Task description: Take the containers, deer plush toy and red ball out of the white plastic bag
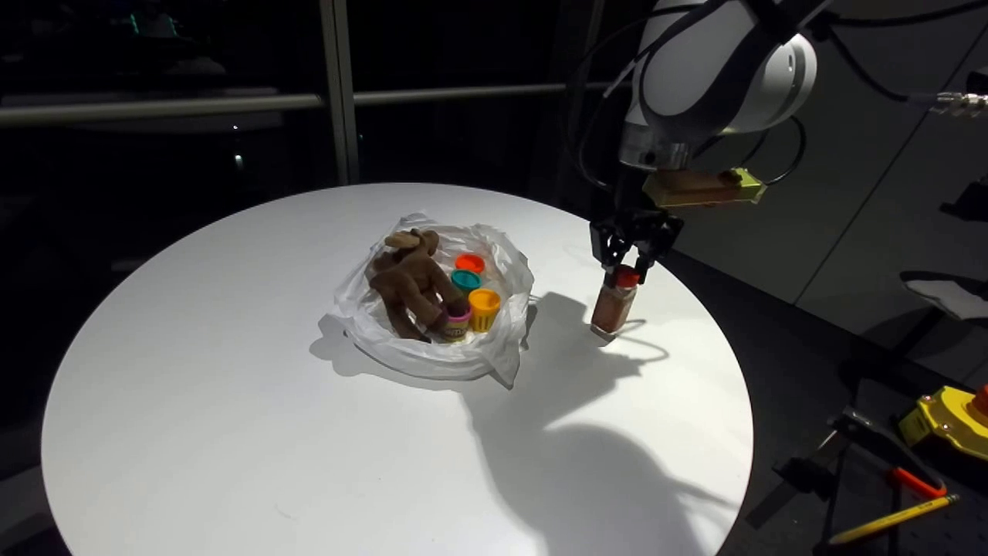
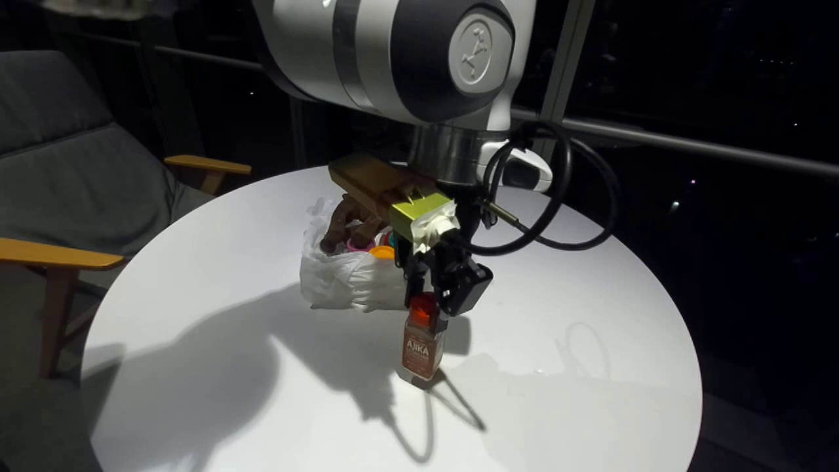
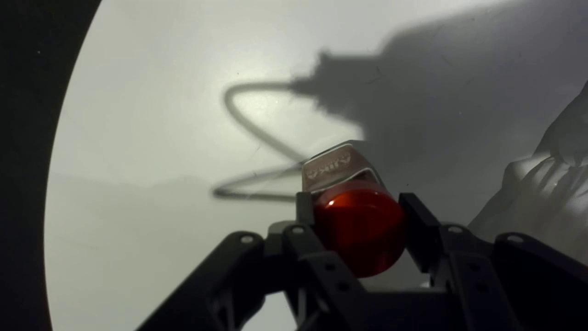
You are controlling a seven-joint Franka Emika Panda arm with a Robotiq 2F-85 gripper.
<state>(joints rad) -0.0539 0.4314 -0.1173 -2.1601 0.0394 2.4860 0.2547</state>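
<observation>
Deer plush toy (image 1: 409,278) lies inside the white plastic bag (image 1: 432,359), which sits open-topped on the round white table (image 1: 231,432). Reckoned from the middle of the bag in an exterior view, the toy takes up the side from seven round to eleven o'clock, its legs pointing towards five. Round the rest of the dial, also in the bag, come a red-orange tub (image 1: 469,264) between one and two, a teal tub (image 1: 465,280) at two, a yellow-orange tub (image 1: 484,310) at three and a purple-rimmed tub (image 1: 455,330) between four and five, part of its top hidden behind one leg. At three o'clock from the bag, well apart from it, the gripper (image 1: 627,275) is clamped on a jar (image 2: 421,354) lettered AJIKA, its jaws pressing both flanks of the red cap (image 3: 360,225). The base of the jar touches the table. Above the gripper, the arm (image 1: 687,77) slants down from one o'clock. Beyond the table, a grey armchair (image 2: 59,177) stands at ten o'clock in an exterior view.
</observation>
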